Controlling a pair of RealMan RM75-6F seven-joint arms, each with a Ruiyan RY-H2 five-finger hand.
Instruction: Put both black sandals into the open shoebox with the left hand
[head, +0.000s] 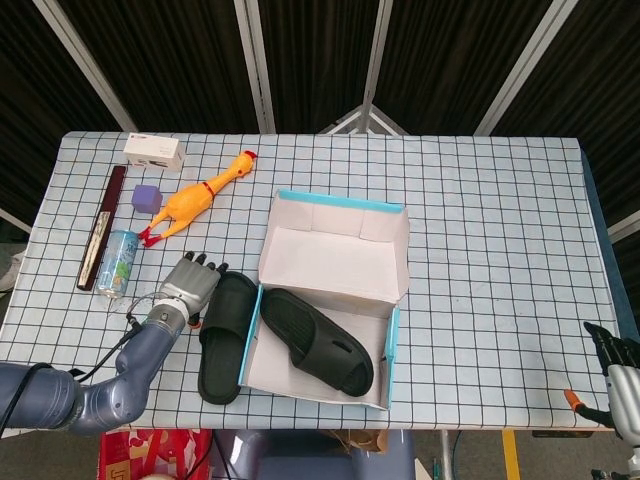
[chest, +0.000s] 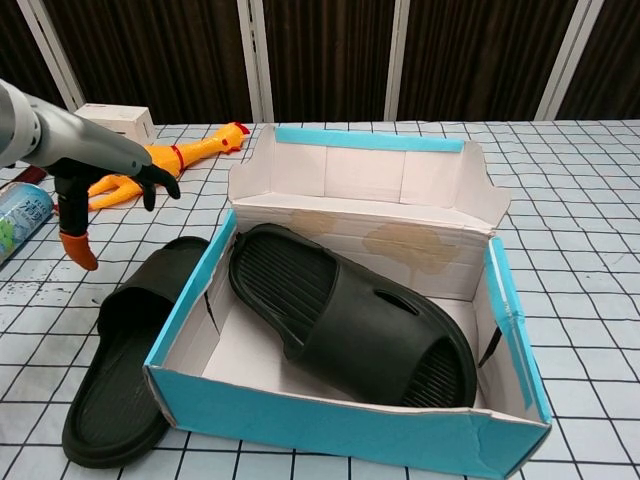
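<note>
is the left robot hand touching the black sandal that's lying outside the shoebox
Apart. In the chest view the left robot hand hangs above the table, and checkered cloth shows between its orange fingertip and the sandal beside the shoebox.

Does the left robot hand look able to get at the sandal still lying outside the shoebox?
Probably yes: the left robot hand hovers open right beside the sandal, with nothing between them.

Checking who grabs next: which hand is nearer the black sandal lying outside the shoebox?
Left. The left hand hovers just beside the black sandal on the table; the right hand sits far off at the table's right edge.
</note>
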